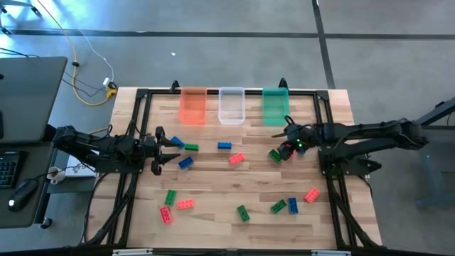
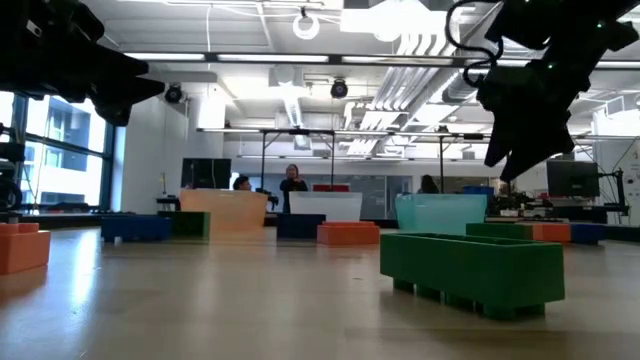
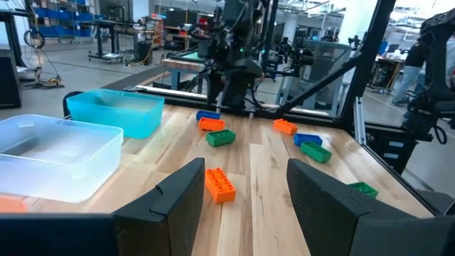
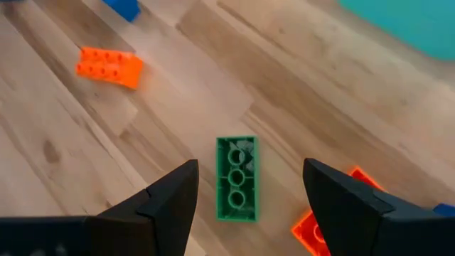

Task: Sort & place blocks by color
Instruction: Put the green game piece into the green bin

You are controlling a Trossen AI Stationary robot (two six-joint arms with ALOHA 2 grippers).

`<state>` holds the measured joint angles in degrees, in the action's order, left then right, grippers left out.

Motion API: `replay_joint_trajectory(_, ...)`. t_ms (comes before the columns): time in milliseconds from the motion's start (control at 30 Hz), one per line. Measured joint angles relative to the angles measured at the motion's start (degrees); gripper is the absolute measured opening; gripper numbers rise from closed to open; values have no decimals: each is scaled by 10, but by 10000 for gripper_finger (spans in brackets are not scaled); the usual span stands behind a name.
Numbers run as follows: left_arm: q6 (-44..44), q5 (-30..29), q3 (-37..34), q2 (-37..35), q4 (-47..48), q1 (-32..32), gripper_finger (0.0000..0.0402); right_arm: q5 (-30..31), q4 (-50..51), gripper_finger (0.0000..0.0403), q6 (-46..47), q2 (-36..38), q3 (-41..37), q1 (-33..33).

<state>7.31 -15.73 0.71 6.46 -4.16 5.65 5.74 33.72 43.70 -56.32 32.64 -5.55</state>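
The right gripper point(image 4: 245, 203) is held open and empty above a green block point(image 4: 236, 179) lying near the green bin point(image 1: 275, 105). The left gripper point(image 3: 242, 199) is extended high over the table point(image 1: 213, 181), open and empty, with other blocks scattered across it.

the high view hangs above the bench point(image 1: 234, 213) and looks straight down, taking in the whole top, both arms and some floor around it. the low view sits right at bench height, looking level across the wood into the room, so a green block point(image 2: 472, 268) close to the lens looms large. the left wrist view looks forward past its own two dark fingers point(image 3: 178, 206), across the bench toward the right arm. the right wrist view points steeply down, very near the wood, at a green block point(image 4: 236, 179) lying stud-side down; the high view shares that block point(image 1: 274, 156) from far above.
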Motion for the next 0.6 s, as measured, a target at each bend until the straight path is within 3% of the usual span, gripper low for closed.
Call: replay_joint_trajectory(600,-19,-4,0,0,0,0,188,-42,-69,242,-2,-131,0,-1)
